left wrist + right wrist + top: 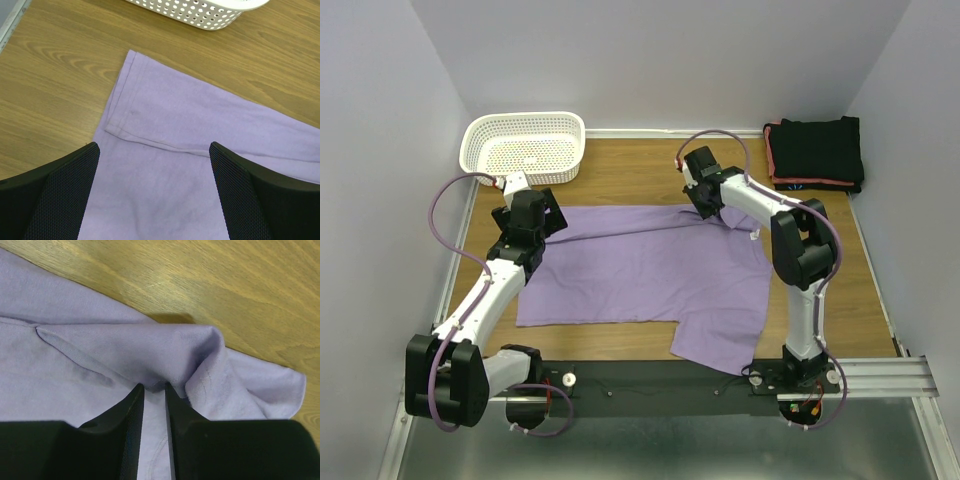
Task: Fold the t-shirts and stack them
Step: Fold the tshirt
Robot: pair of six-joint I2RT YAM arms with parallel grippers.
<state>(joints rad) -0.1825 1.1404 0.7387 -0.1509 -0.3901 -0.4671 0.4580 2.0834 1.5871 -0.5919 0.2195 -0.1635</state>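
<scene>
A lavender t-shirt [640, 270] lies spread on the wooden table, its far edge folded over in a narrow band. My right gripper [705, 208] sits at the shirt's far right corner. In the right wrist view its jaws [153, 386] stand nearly together, closing on a raised fold of the lavender cloth [175, 347]. My left gripper [542, 215] hovers over the shirt's far left corner, open wide [154, 146], with flat cloth [175, 115] below and nothing between the fingers. A stack of folded black t-shirts [817, 150] with a coral-red edge rests at the far right corner.
A white mesh basket [525, 148] stands at the far left, just beyond the left gripper; its rim [200, 10] shows in the left wrist view. Bare wood [640, 175] lies between basket and black stack. Walls close in on three sides.
</scene>
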